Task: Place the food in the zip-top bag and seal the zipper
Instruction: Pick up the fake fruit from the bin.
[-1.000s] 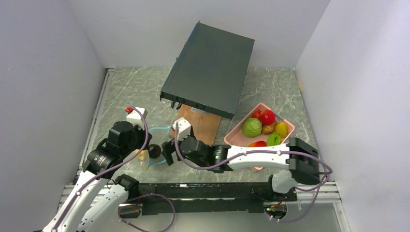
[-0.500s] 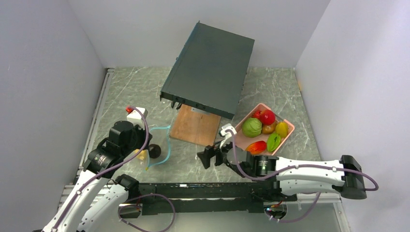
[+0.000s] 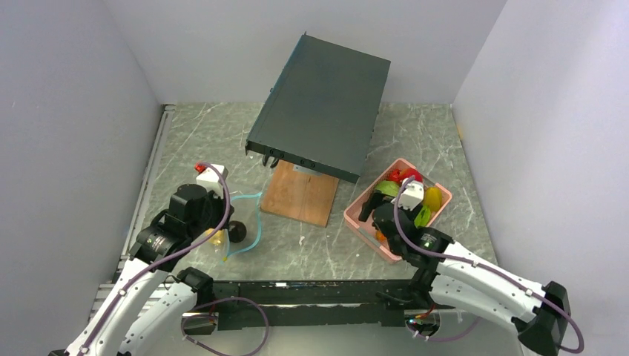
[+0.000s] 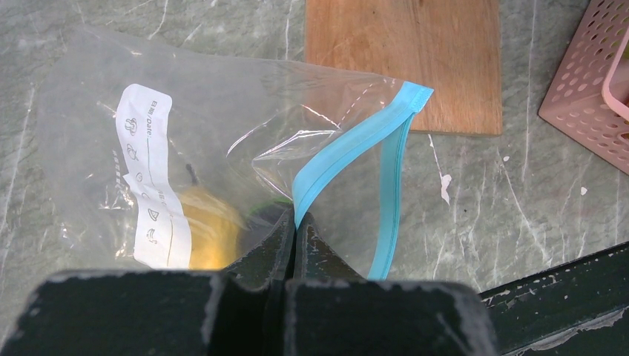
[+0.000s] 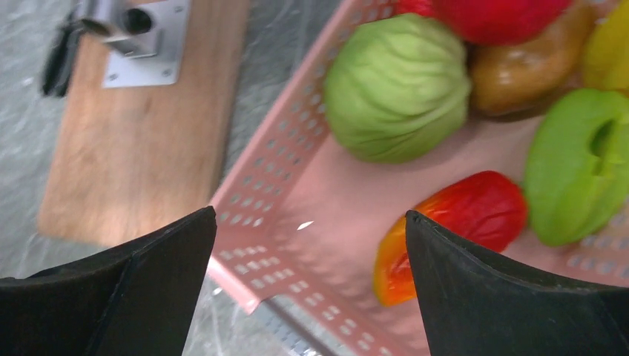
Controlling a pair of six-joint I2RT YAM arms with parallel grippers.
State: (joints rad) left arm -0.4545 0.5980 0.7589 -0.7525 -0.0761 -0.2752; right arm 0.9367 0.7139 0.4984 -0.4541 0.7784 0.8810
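The clear zip-top bag (image 4: 208, 126) lies on the table's left (image 3: 239, 215), its mouth open. My left gripper (image 4: 296, 219) is shut on one side of its teal zipper (image 4: 348, 144). A yellow fruit (image 4: 206, 237) and a dark purple one (image 3: 237, 232) sit inside the bag. My right gripper (image 5: 311, 222) is open and empty above the pink tray's near left corner (image 3: 354, 216). The tray holds the rest of the food: a green cabbage (image 5: 397, 85), a red-orange piece (image 5: 452, 230), a green piece (image 5: 575, 163), a brown piece (image 5: 519, 74), a red one (image 5: 489, 15) and a yellow one (image 3: 433, 197).
A wooden board (image 3: 300, 194) lies between bag and tray, with a tilted dark grey box (image 3: 320, 104) above it on a metal bracket (image 5: 141, 44). White walls stand on three sides. A black rail (image 3: 311, 293) runs along the near table edge.
My right arm has swung from the bag's mouth rightward across the table to the pink tray. The dark purple fruit stays in the bag. My left gripper has held still.
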